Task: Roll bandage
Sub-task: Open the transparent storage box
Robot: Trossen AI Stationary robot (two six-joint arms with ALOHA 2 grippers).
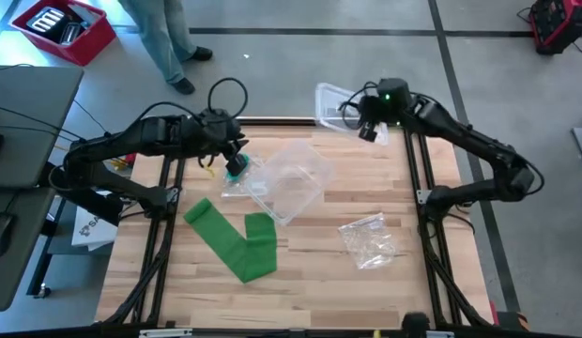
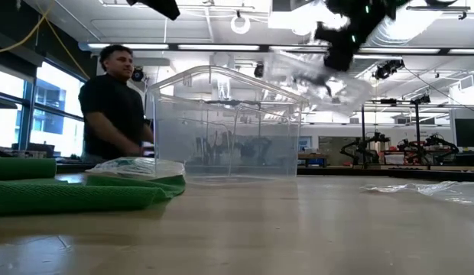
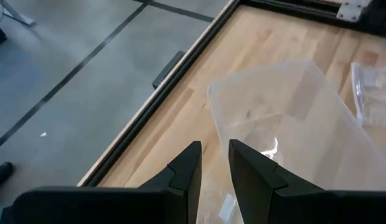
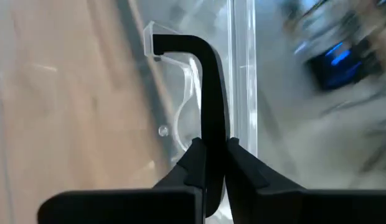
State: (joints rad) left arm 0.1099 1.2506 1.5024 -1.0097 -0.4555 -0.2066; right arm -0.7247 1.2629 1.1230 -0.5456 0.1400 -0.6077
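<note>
Green bandage (image 1: pixel 233 238) lying on the wooden desk (image 1: pixel 310 282) in a bent strip, one end partly rolled toward the left side, near the front of a clear plastic container (image 1: pixel 293 180). Same bandage seen in the low view as a flat green band with a roll at its far left. Clear container sitting open at the desk's middle, touching a small clear plastic bag (image 1: pixel 240 184) on its left. Another clear bag (image 1: pixel 369 240) resting apart on the right half of the desk.

Left pincer (image 1: pixel 237 165) hovering over the small bag just beside the container, fingers (image 3: pixel 187 171) slightly spread with a narrow gap, holding nothing visible. Right pincer (image 1: pixel 369 130) raised above the desk's back edge, pressed together on the transparent lid (image 1: pixel 336 103), gripping it by the rim; lid tilted in the air in the low view.

Person (image 2: pixel 113 107) in a dark shirt standing behind the desk. Red bin (image 1: pixel 64 30) on the floor at the back left.
</note>
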